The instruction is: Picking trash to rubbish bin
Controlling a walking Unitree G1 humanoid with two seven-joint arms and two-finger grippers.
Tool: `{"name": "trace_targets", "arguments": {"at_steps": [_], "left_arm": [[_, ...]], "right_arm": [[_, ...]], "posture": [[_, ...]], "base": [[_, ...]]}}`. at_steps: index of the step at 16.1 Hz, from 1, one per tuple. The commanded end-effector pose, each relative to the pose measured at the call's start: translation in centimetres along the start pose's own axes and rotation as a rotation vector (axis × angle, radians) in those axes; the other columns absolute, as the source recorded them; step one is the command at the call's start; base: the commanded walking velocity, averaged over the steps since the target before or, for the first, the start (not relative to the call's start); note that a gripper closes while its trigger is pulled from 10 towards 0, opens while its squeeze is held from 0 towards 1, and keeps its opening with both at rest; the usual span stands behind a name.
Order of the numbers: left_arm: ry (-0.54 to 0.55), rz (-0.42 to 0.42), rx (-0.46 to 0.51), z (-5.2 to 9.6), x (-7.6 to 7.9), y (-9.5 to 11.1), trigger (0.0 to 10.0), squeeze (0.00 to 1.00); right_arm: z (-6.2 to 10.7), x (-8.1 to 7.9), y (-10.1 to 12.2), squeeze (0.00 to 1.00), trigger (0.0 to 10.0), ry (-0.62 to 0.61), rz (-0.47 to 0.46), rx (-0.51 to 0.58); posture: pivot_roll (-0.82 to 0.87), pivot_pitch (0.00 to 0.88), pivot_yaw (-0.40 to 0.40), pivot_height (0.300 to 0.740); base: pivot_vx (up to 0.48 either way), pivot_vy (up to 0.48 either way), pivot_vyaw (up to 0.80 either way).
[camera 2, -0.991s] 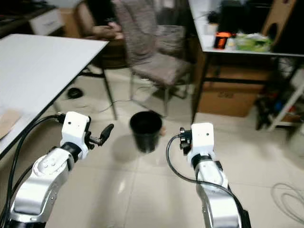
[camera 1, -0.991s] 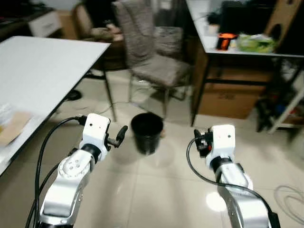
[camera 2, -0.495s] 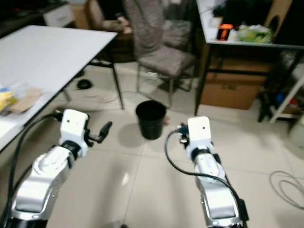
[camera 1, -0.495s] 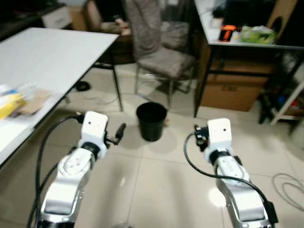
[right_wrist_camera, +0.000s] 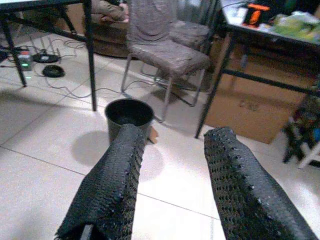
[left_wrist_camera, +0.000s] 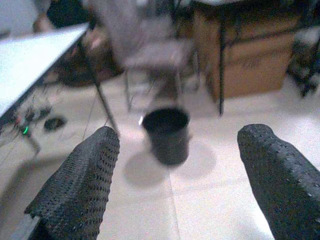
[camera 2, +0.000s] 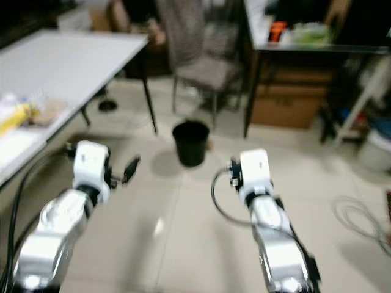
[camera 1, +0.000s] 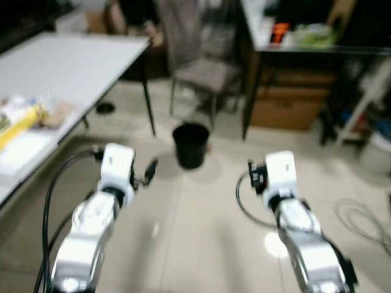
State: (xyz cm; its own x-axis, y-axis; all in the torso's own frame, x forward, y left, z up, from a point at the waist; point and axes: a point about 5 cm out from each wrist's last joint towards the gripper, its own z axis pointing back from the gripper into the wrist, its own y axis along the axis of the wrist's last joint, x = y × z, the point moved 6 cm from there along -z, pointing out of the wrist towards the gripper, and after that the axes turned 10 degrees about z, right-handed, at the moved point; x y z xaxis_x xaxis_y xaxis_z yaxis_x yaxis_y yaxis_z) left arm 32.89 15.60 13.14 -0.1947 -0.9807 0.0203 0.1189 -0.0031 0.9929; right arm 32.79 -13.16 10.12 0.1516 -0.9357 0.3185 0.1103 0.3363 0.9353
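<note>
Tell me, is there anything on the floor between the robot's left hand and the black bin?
No, just bare tile. The left wrist view shows pale floor running from the open left hand up to the black bin, with the bin's shadow on it.

Glossy tiled floor (camera 1: 201, 232), white table (camera 1: 67, 64), grey chair (right_wrist_camera: 165, 47).

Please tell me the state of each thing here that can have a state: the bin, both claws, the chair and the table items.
Round black plastic bin: upright on the tiled floor, open, no lid.
Left claw: open, holding nothing.
Right claw: open, holding nothing.
Grey fabric chair with metal legs: upright, unoccupied.
Yellow packet and wrappers: lying on the white table, untouched.
</note>
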Motion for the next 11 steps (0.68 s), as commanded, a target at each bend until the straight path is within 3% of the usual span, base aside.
{"name": "trace_targets", "arguments": {"at_steps": [1, 3, 5, 8, 11], "left_arm": [[0.044, -0.016, 0.034, 0.4, -1.0, 0.7, 10.0, 0.00], [0.056, -0.030, 0.050, 0.4, -1.0, 1.2, 10.0, 0.00], [0.086, -0.046, 0.061, 0.5, -1.4, 1.4, 10.0, 0.00], [0.077, -0.055, 0.085, 0.4, -1.3, 2.0, 10.0, 0.00], [0.106, -0.071, 0.097, 0.0, -2.0, 2.3, 10.0, 0.00]], "right_arm": [[-0.1, -0.9, 1.1, 0.00, 10.0, 0.038, 0.007, 0.048], [0.0, -1.4, 2.0, 0.00, 10.0, 0.070, -0.020, 0.081], [-0.2, -2.3, 2.2, 0.00, 10.0, 0.109, 0.009, 0.096], [-0.3, -2.1, 2.8, 0.00, 10.0, 0.107, -0.013, 0.115], [-0.6, -2.1, 2.9, 0.00, 10.0, 0.124, 0.022, 0.123]], "posture": [[-0.02, 0.000, 0.000, 0.740], [-0.01, 0.000, -0.009, 0.740], [-0.02, 0.000, -0.004, 0.740], [-0.01, 0.000, -0.013, 0.740], [-0.02, 0.000, -0.012, 0.740]], "base": [[0.000, 0.000, 0.80], [0.000, 0.000, 0.80], [0.000, 0.000, 0.80], [0.000, 0.000, 0.80], [0.000, 0.000, 0.80]]}}
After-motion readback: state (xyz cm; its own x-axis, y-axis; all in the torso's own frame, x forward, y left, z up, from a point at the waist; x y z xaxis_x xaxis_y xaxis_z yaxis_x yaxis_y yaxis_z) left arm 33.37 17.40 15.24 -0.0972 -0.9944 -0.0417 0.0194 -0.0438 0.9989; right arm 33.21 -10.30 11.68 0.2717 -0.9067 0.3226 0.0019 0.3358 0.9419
